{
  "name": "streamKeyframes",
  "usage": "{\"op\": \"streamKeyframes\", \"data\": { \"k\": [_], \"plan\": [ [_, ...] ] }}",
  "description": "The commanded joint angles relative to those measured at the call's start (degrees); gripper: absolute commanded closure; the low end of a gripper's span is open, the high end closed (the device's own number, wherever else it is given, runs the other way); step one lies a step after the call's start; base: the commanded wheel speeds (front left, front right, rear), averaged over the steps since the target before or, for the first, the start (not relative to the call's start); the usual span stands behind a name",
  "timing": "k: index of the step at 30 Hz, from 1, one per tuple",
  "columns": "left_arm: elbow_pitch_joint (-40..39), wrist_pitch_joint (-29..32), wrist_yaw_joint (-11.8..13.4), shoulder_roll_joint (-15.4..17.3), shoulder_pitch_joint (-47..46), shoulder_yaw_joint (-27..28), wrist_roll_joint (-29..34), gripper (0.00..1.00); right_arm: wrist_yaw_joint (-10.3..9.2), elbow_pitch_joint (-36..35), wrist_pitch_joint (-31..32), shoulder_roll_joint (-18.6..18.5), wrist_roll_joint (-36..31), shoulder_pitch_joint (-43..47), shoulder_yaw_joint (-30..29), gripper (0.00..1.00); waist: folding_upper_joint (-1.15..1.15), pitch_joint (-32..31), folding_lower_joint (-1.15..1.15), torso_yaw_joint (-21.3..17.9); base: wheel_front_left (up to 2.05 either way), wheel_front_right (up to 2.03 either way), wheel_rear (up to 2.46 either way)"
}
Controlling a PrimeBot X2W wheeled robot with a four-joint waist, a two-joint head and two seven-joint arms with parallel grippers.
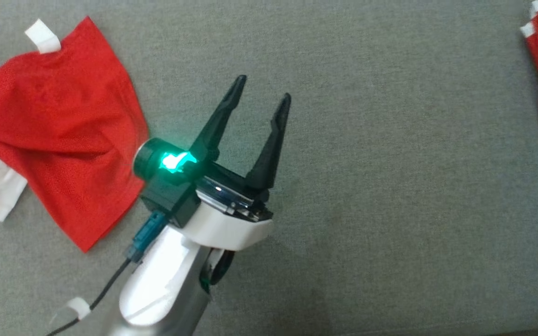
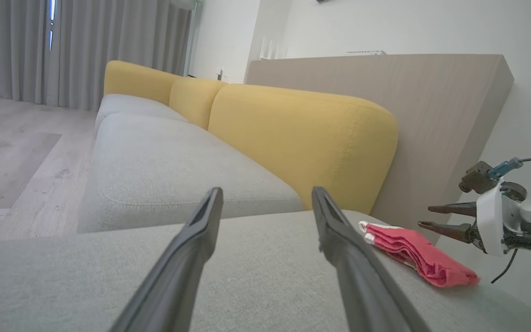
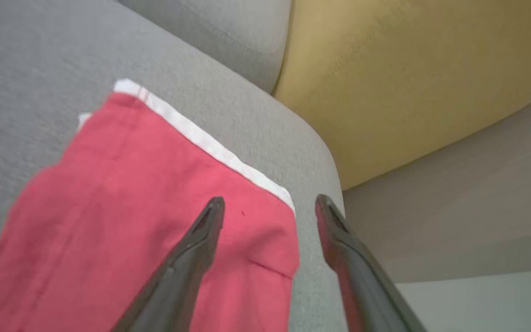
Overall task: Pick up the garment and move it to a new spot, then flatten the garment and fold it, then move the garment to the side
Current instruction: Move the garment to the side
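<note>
1. Progress: folded garment [image 3: 155, 221] lies as a flat red packet at the outer corner of the grey seat cushion [image 1: 390, 186]. Picking up, flattening, folding and moving aside all look done for this piece.
2. Remainder: crumpled garment [image 1: 59, 116], red with white parts, lies unflattened at the cushion's opposite end, well apart from the folded one. Judged a separate piece, not yet handled.
3. Right gripper [image 3: 270, 198]: fingers spread, nothing pinched between them, poised over the folded garment's edge nearest the cushion corner. The garment appears released and left in place.
4. Left gripper [image 1: 264, 86]: fingers spread wide and empty, over bare cushion between the two garments, nearer the crumpled one.
5. Folded garment, material: thin red cloth with a fine mesh-like surface, layered in soft stacked folds, with one straight edge bound in white trim [image 3: 210, 143].
6. Crumpled garment, shape: slack, creased, roughly triangular spread with a white loop at its top corner and white cloth bunched at its far side.
7. Seat cushion: grey woven upholstery, matte, with rounded edges.
8. Backrest [image 2: 302, 138]: mustard-yellow fabric, plump and rounded, with a stitched seam.
9. Panel [image 2: 431, 115]: flat, pale wood-grain slab behind the backrest.
</note>
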Motion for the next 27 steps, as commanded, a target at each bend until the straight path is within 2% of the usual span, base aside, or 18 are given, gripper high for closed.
{"op": "streamKeyframes", "data": {
  "k": [1, 7, 14, 21, 24, 27],
  "plan": [
    [-1.8, -0.3, 0.0, 0.1, -0.7, 2.3, 0.1, 0.00, -0.04, -1.5, -1.1, -0.9, -0.2, 0.0, -0.6, 0.00, 0.00, -1.0, 0.00, -0.3, 0.00, 0.00, 0.00],
    [-2.0, -0.3, 0.4, 0.1, 1.4, 5.1, 0.3, 0.00, -0.04, -7.1, -4.2, 4.8, -0.4, 0.9, -4.3, 0.00, 0.00, -5.6, 0.00, -0.7, 0.00, 0.00, 0.00],
    [-2.9, -0.3, 0.8, 0.1, 5.9, 10.1, 0.7, 0.00, -0.04, -19.6, -5.9, 14.0, 2.3, 5.8, -9.5, 0.00, 0.00, -11.5, 0.00, -0.4, 0.00, 0.00, 0.00],
    [-3.0, -0.3, 0.2, 0.1, 11.1, 14.6, 1.6, 0.00, -0.04, -33.4, -4.7, 27.3, 3.4, 13.9, -15.0, 0.00, 0.00, -15.2, 0.00, 0.1, 0.00, 0.00, 0.00],
    [-2.9, -0.3, -0.2, 0.1, 12.8, 15.5, 1.7, 0.00, -0.04, -37.1, -5.0, 32.2, 2.6, 18.8, -15.6, 0.00, 0.00, -16.2, 0.00, 0.5, 0.00, 0.00, 0.00],
    [-2.6, -0.3, -0.1, 0.1, 14.6, 16.6, 1.3, 0.00, -0.04, -38.4, -6.9, 35.4, 1.4, 24.3, -14.7, 0.00, 0.00, -16.8, 0.00, 0.2, 0.00, 0.00, 0.00]
  ]
}}
